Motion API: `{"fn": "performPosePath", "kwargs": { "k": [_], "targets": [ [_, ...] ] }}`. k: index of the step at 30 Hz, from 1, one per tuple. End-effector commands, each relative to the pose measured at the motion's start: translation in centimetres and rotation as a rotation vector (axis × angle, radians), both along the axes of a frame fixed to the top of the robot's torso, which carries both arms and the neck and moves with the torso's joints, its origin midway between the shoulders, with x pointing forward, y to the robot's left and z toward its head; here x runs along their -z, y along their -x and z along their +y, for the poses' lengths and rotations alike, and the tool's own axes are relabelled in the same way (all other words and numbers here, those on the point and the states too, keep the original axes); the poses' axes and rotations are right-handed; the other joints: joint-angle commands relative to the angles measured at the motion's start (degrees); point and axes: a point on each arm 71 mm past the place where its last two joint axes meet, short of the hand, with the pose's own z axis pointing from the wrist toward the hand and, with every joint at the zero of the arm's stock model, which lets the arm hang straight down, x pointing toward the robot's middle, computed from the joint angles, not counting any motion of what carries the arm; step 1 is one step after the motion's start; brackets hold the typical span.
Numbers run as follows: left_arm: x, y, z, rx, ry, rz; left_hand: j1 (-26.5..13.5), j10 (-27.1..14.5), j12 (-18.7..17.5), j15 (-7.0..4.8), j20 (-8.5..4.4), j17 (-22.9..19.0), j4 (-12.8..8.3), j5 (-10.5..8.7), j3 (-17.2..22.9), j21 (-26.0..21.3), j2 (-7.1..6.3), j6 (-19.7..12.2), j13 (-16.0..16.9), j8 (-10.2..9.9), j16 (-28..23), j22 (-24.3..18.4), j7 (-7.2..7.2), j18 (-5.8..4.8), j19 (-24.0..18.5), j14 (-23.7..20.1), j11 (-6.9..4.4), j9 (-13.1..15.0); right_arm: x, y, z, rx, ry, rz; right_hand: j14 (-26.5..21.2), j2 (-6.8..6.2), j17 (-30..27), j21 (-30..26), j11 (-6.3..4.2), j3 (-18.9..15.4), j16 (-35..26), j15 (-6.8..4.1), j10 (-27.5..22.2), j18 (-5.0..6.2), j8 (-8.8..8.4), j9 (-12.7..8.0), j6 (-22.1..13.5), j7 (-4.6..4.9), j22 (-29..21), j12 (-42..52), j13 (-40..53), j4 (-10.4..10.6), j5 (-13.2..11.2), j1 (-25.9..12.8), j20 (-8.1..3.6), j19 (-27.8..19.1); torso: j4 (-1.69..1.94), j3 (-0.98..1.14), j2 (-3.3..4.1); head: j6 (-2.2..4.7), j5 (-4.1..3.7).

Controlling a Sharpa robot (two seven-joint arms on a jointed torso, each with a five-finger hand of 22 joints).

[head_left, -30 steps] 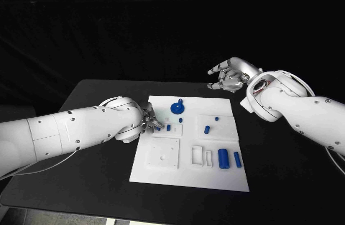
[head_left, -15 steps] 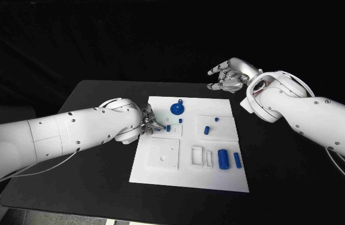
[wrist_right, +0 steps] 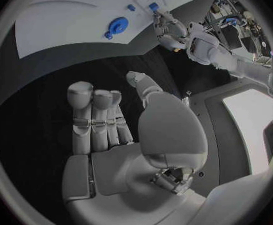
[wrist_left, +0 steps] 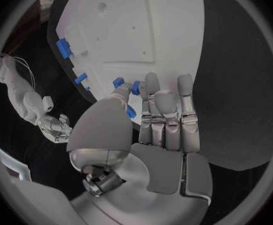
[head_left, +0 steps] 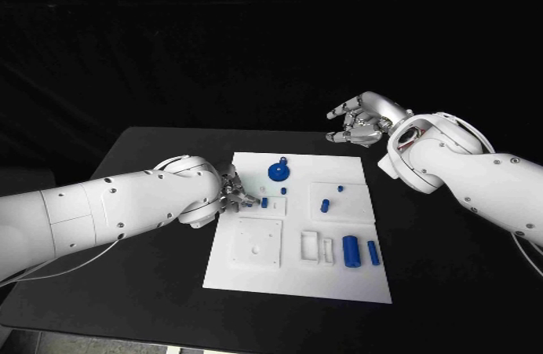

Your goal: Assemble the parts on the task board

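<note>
The white task board (head_left: 340, 279) lies mid-table. My left hand (head_left: 235, 191) is at its left edge, fingers stretched over the board (wrist_left: 168, 35). Thumb and a finger pinch a small blue part (wrist_left: 135, 87) just beside a blue peg (head_left: 264, 202) standing in a white block. A blue disc with a knob (head_left: 278, 169) sits at the board's far end, also seen from the right wrist as the disc (wrist_right: 118, 25). A thick blue cylinder (head_left: 351, 249) and a thin one (head_left: 373, 251) lie near the right edge. My right hand (head_left: 360, 120) hangs beyond the board's far right corner, fingers apart, holding nothing.
More small blue pegs (head_left: 325, 205) (head_left: 340, 187) stand on the board's right half. A white square block (head_left: 258, 242) and white slotted pieces (head_left: 312, 244) occupy the near half. Black tabletop (head_left: 147, 291) surrounds the board on all sides.
My left hand has edged slightly along the board's left edge near the peg. The right hand has stayed where it was.
</note>
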Motion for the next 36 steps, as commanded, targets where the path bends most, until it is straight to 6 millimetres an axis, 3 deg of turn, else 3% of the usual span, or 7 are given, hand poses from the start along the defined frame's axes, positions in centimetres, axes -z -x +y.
{"fn": "performPosePath", "kwargs": {
  "k": [1,5,12,19,23,30,36],
  "targets": [
    [0.1,0.1,0.1,-0.001,0.014,0.008,-0.3,1.5,-0.4,0.47,0.02,-0.2,0.4,-1.3,-0.3,-0.4,-0.86,-0.1,0.0,0.1,-0.4,0.8,0.6,-0.88,0.2,-0.2,-0.06,0.0,0.0,0.0,0.0,-0.004,0.007,-0.001,0.1,0.07,-0.2,-0.3,-0.31,-0.2,-0.3,-0.2,-0.1,0.65,-0.1,0.1,-0.1,0.07,4.6,-0.5,-0.2,0.4,0.3,-0.6,-0.26,1.3,-0.01,-0.02,0.02,0.04,-0.1],
    [0.2,0.2,0.3,0.001,0.028,0.02,-0.8,-0.3,-1.0,1.16,0.56,-0.9,0.1,-5.23,-1.0,-1.4,-1.68,-2.2,-0.3,-1.0,-1.4,0.5,1.56,-0.88,-0.5,-1.3,0.55,-1.7,0.1,0.0,-0.1,-0.002,0.007,0.0,0.1,0.04,-0.2,-0.5,-0.3,-0.4,-0.4,-0.19,-0.1,0.66,-0.12,0.0,-0.2,0.06,4.5,-0.5,-0.2,0.7,0.3,-0.9,-0.25,1.3,0.02,-0.04,-0.02,0.08,-0.17],
    [0.0,0.5,0.5,-0.002,0.071,0.025,-0.3,-3.0,0.2,1.83,1.1,-2.6,-0.1,-3.73,-5.2,-2.9,-1.62,-5.9,-0.5,1.5,-1.1,0.7,2.85,-0.7,-0.4,-2.1,1.27,-13.7,0.1,0.0,-0.2,0.0,0.007,0.001,0.1,0.04,-0.3,-0.7,-0.3,-0.6,-0.5,-0.18,-0.1,0.69,-0.11,0.0,-0.2,0.07,4.5,-0.5,-0.2,0.8,0.3,-0.8,-0.25,1.3,0.05,-0.09,-0.07,0.13,-0.15],
    [-0.4,0.8,0.9,-0.003,0.145,0.016,0.6,-4.5,-1.1,2.96,2.2,-3.8,-0.9,-4.09,-6.3,-4.2,-2.03,-15.6,-2.5,7.8,-0.4,0.9,5.73,0.22,-0.2,-2.6,2.8,-38.2,0.3,-0.1,-0.3,0.002,0.007,0.004,0.1,0.04,-0.3,-0.7,-0.3,-0.6,-0.5,-0.18,-0.1,0.69,-0.11,0.1,-0.2,0.07,4.5,-0.5,-0.2,0.8,0.3,-0.8,-0.25,1.3,0.03,-0.08,-0.03,0.45,-0.16],
    [-1.2,0.8,1.2,-0.004,0.216,-0.029,3.2,-6.0,-2.6,3.74,2.99,-4.5,-1.9,-3.76,-6.0,-6.0,-0.9,-16.1,-5.4,8.3,-1.1,0.5,6.39,0.26,-1.6,-4.6,3.61,-44.8,0.4,-0.1,-0.4,0.004,0.007,0.006,0.1,0.04,-0.3,-0.7,-0.3,-0.6,-0.5,-0.18,-0.1,0.69,-0.11,0.1,-0.2,0.07,4.5,-0.5,-0.2,0.8,0.3,-0.8,-0.25,1.3,0.03,-0.06,-0.01,0.56,-0.26],
    [-3.5,0.5,0.9,0.102,0.361,-0.26,18.8,-12.4,-10.5,5.47,4.44,-7.8,-12.6,3.88,-1.4,-10.4,5.91,-12.0,-8.7,4.3,-7.3,-1.7,7.8,0.7,-4.5,-9.9,5.47,-50.1,0.5,-0.1,-0.6,0.009,0.007,0.006,0.1,0.05,-0.4,-0.8,-0.3,-0.7,-0.6,-0.19,-0.1,0.69,-0.11,0.0,-0.2,0.06,4.5,-0.6,-0.3,0.8,0.4,-0.8,-0.25,1.3,0.07,-0.01,-0.01,0.96,-0.62],
    [-5.1,0.5,-0.9,0.266,0.408,-0.44,20.2,-10.3,-17.2,5.99,4.87,-9.8,-20.5,2.46,4.3,-6.6,4.78,-4.3,-8.7,-5.7,-11.9,1.7,7.93,2.02,-7.7,-10.5,6.18,-50.0,0.5,-0.2,-0.7,0.013,0.003,0.005,-1.0,-0.08,-2.2,-2.8,-0.55,0.0,-3.0,-0.32,0.0,0.66,0.09,0.3,3.8,-0.18,4.1,-3.9,-4.1,0.6,0.3,-0.8,-0.37,1.0,-0.16,0.07,0.09,1.54,-0.69]
  ]
}}
